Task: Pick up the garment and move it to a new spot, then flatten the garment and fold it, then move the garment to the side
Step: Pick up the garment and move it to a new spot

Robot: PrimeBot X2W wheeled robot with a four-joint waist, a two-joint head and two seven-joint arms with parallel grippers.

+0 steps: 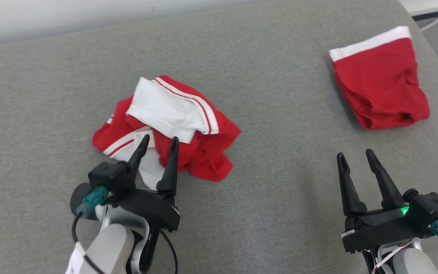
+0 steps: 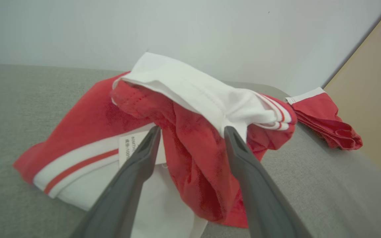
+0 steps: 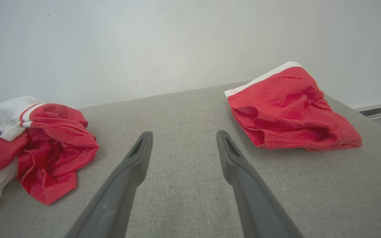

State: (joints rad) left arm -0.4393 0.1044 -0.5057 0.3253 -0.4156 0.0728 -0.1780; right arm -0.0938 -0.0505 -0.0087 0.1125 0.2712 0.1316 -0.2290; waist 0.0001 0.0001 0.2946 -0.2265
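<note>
A crumpled red and white garment (image 1: 173, 110) lies in a heap on the grey padded surface (image 1: 272, 198), left of centre. My left gripper (image 1: 160, 139) is at the heap's near edge, jaws open. In the left wrist view (image 2: 193, 129) a hanging red fold of the garment (image 2: 88, 122) sits loosely between the spread fingers, and a white label shows by the left one. My right gripper (image 1: 355, 153) hovers open over bare surface at the lower right, with nothing between its fingers (image 3: 184, 133). The heap (image 3: 58, 142) lies to its left.
A second red garment with a white waistband (image 1: 380, 83) lies folded at the far right (image 3: 289, 105), near the surface's edge. A pale wall stands behind. A white cable (image 1: 437, 19) runs along the floor past the right corner.
</note>
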